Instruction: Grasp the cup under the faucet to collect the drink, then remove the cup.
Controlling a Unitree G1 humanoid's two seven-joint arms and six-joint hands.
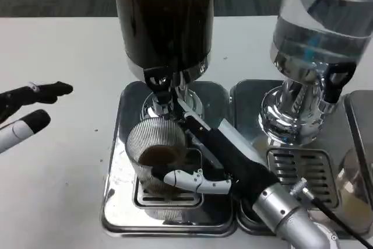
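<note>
A ribbed clear cup (152,151) with brown drink in its bottom stands on the drip grate of the left steel tray (119,202), right under the faucet (158,88) of the dark drink dispenser (163,16). My right hand (213,155) reaches in from the lower right and is open around the cup, a white-and-black finger held across its near side and other fingers reaching up beside the faucet. My left hand (26,112) hovers over the table at the left edge, fingers spread and holding nothing.
A second dispenser (320,21) with clear liquid stands at the right on its own steel tray (303,173) with a grate. Another clear cup (358,185) sits at the far right edge. White table lies to the left.
</note>
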